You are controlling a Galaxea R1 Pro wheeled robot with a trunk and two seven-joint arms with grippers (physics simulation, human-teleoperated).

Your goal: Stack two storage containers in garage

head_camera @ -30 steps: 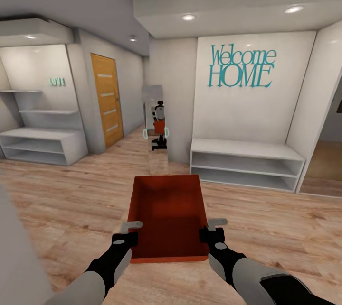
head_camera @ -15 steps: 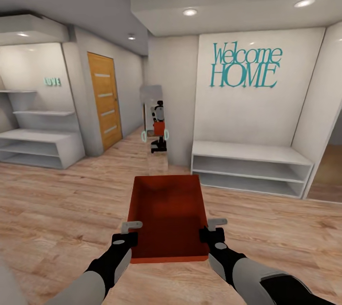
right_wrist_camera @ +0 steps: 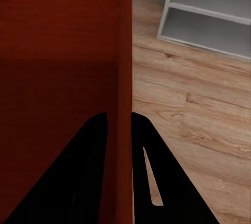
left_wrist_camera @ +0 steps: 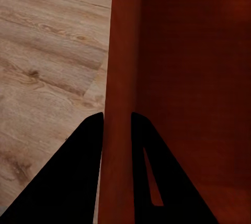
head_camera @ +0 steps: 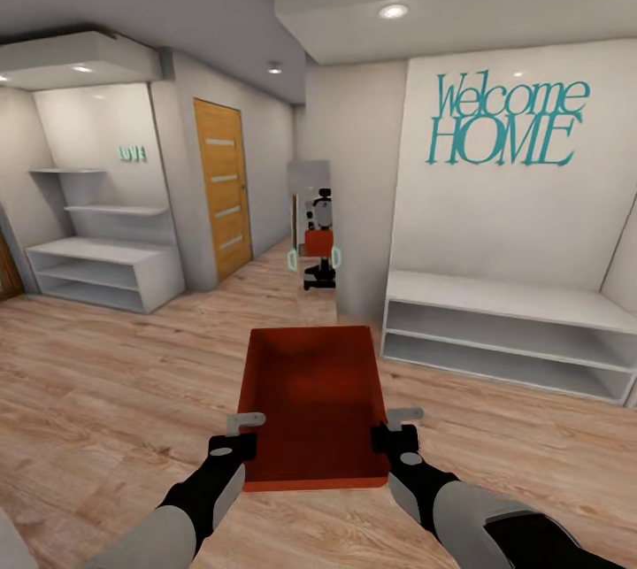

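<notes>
A red-orange storage container (head_camera: pixel 310 405) is carried level above the light wood plank floor (head_camera: pixel 106 392), directly in front of the robot and centred between its two arms. It is a deep rectangular box with thin, tall walls and a flat bottom; its inside is a darker, shaded red than the brighter near rim, and nothing lies in it.

The left gripper (head_camera: pixel 241 429) is clamped on the container's left wall near the near corner; in the left wrist view its two dark fingers (left_wrist_camera: pixel 78 177) pinch the thin wall (left_wrist_camera: pixel 117 77) from both sides. The right gripper (head_camera: pixel 396 424) grips the right wall in the same way, its fingers (right_wrist_camera: pixel 86 177) closed on the wall edge (right_wrist_camera: pixel 124 67).

Beyond the container, a tall mirror (head_camera: pixel 311 237) stands against the far wall. To the right, teal "Welcome HOME" lettering (head_camera: pixel 504 119) hangs above a low white shelf unit (head_camera: pixel 504 330). To the far left stand a wooden door (head_camera: pixel 221 188) and more white shelving (head_camera: pixel 102 259).
</notes>
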